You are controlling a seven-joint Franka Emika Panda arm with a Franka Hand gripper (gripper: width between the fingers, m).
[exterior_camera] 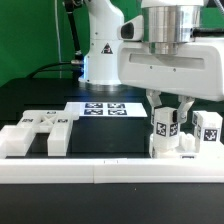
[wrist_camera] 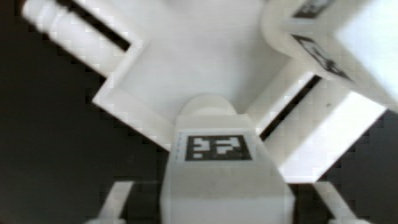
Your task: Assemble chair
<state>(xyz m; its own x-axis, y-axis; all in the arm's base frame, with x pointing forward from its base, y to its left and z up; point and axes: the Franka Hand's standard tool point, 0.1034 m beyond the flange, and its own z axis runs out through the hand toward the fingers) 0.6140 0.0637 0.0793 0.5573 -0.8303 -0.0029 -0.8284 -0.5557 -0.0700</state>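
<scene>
My gripper (exterior_camera: 166, 115) hangs over the table at the exterior view's right, shut on an upright white chair part with a marker tag (exterior_camera: 165, 126). In the wrist view this tagged part (wrist_camera: 217, 150) stands between my fingers (wrist_camera: 121, 200), its rounded end pointing away. It rests on or just above a broad white chair piece (wrist_camera: 169, 70), whose low white body (exterior_camera: 172, 147) shows under the gripper. A second tagged white part (exterior_camera: 208, 127) stands just beyond it towards the exterior view's right. I cannot tell whether the held part touches the piece below.
One loose H-shaped white chair part lies at the exterior view's left. The marker board (exterior_camera: 105, 107) lies behind it near the arm's base (exterior_camera: 100, 50). A long white rail (exterior_camera: 100, 172) runs along the front edge.
</scene>
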